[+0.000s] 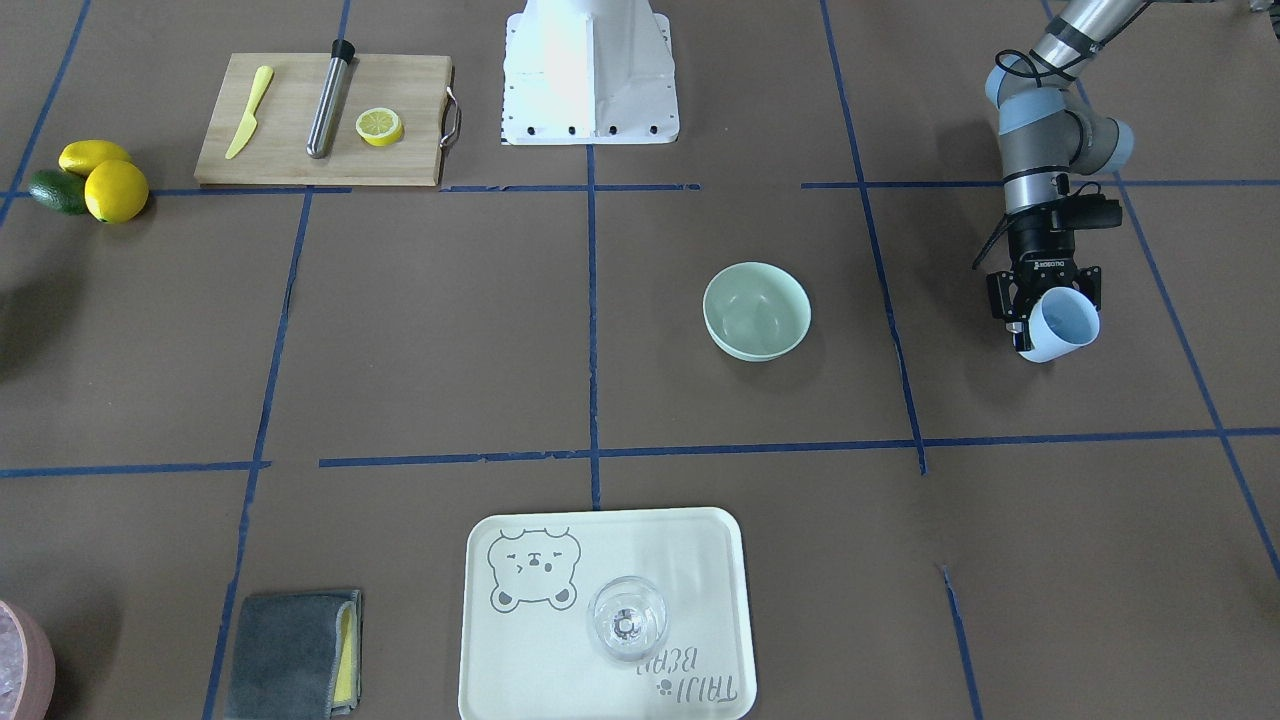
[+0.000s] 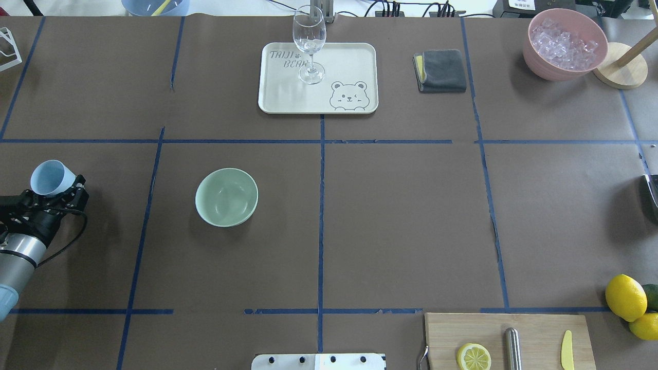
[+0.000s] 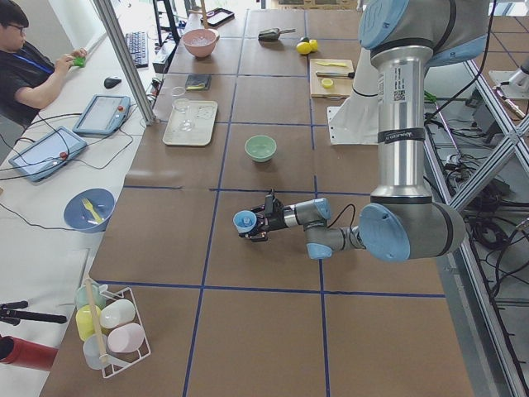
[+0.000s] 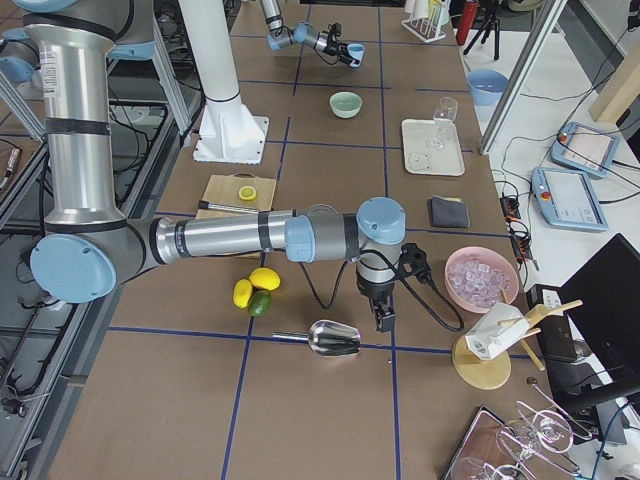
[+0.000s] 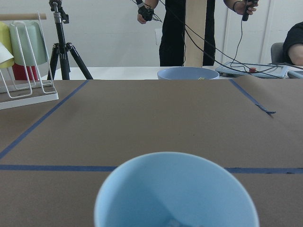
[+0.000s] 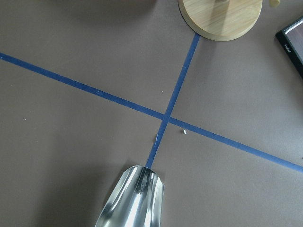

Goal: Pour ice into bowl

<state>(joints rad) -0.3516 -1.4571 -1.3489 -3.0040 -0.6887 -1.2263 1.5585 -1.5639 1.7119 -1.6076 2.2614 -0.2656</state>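
Observation:
My left gripper (image 2: 57,189) is shut on a light blue cup (image 2: 51,177) and holds it upright on the table's left end, well to the left of the pale mint-green bowl (image 2: 226,197). The bowl (image 1: 757,310) stands upright and looks empty. In the left wrist view the cup (image 5: 175,194) fills the bottom; the ice inside is hidden but for a faint whitish glint at the frame's edge. My right gripper (image 4: 381,320) hangs over a metal scoop (image 4: 335,338) at the far right end; I cannot tell whether it is open or shut.
A pink container (image 2: 545,67) of ice stands at the back right beside a wooden stand (image 2: 619,72). A tray (image 2: 288,92) bears a wine glass (image 2: 309,36). A grey cloth (image 2: 441,71), a cutting board (image 2: 483,329) and lemons (image 2: 625,297) lie around.

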